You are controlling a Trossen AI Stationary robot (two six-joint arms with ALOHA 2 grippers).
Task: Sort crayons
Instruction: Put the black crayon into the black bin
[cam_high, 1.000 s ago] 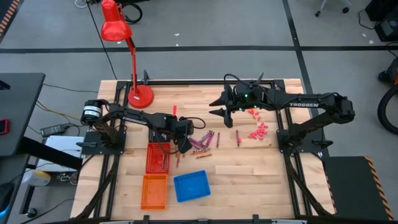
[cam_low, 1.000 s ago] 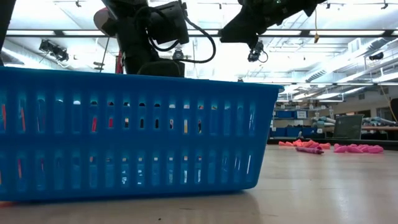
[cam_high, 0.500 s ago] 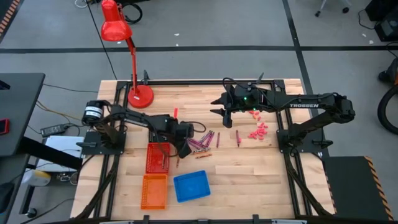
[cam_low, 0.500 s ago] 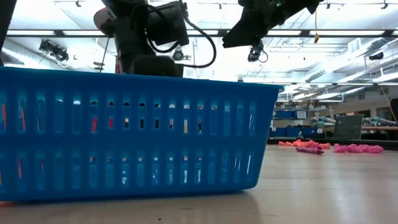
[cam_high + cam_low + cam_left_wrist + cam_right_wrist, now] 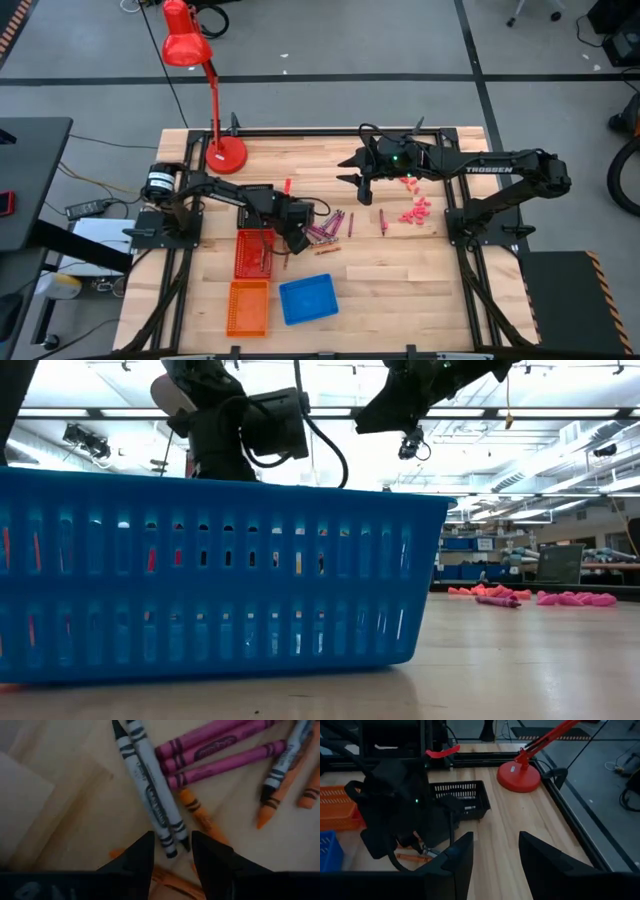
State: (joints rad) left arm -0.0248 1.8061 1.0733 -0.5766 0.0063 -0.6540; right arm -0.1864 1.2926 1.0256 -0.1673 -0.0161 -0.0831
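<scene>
The crayons (image 5: 325,230) lie in a loose pile on the wood mid-table: magenta (image 5: 210,745), grey (image 5: 150,790) and orange (image 5: 200,815) sticks. Two more (image 5: 351,222) (image 5: 382,220) lie apart to the right. My left gripper (image 5: 298,238) is low at the pile's left end and open a little. Its fingertips (image 5: 172,851) stand on either side of the near ends of two grey crayons. My right gripper (image 5: 355,180) hangs open and empty, raised above the table's far middle. My left gripper has one finger (image 5: 145,855) on each side of the ends (image 5: 172,847) of two grey crayons, which lie flat on the table pointing away along the fingers. I cannot tell whether the fingers touch them.
A red basket (image 5: 253,254), an orange basket (image 5: 249,307) and a blue basket (image 5: 308,299) stand near the front left; the blue one (image 5: 200,580) fills the low view. Small pink bits (image 5: 415,212) lie at the right. A red lamp (image 5: 222,150) stands at the far left.
My left arm has moved down slightly, and its wrist has turned as the gripper settled at the crayon pile. The crayons have stayed where they were.
</scene>
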